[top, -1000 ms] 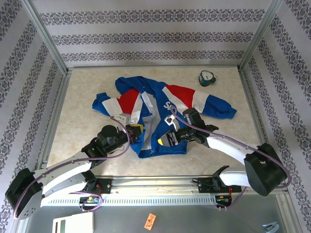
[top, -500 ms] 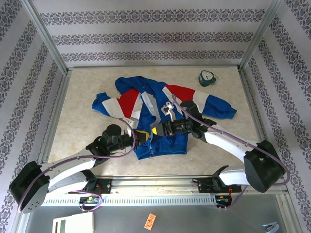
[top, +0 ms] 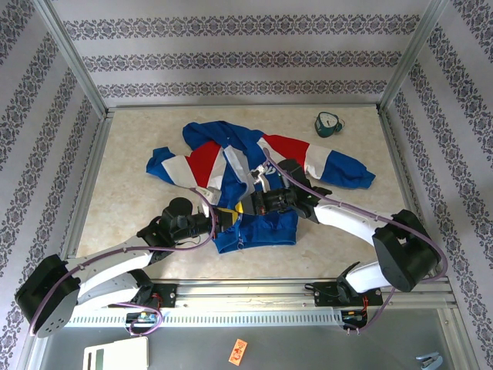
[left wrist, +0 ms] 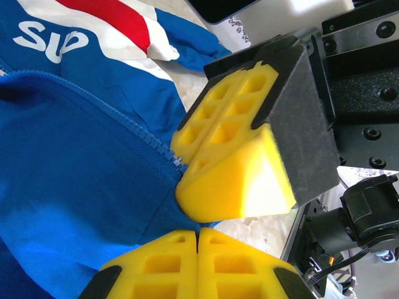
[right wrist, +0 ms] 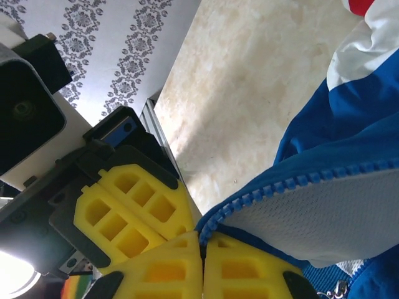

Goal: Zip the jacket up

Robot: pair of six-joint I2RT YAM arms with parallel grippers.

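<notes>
The left fingers (left wrist: 156, 265) and right fingers (right wrist: 249, 268), each clenched on a zipper edge near the 6 o'clock hem of the jacket (top: 271, 228) lying mid-table (top: 135, 204), collar toward 12 o'clock, crowd together, so a collision could pull an edge free.

The jacket (top: 269, 226) is royal blue, with slanted red and white panels on the chest and sleeves. It has white lettering (left wrist: 53, 40), blue zip teeth (right wrist: 299, 182) and a pale grey-white mesh lining (right wrist: 324, 218). Under the jacket, the bench (top: 139, 146) is pale beige and faintly marbled. The left end effector (top: 229, 218) and right end effector (top: 248, 206) have bright yellow gridded pads on black backing. Behind the jacket, the walls (top: 231, 58) are white with grey floral bands, and the cup (top: 329, 123) is dark teal.
</notes>
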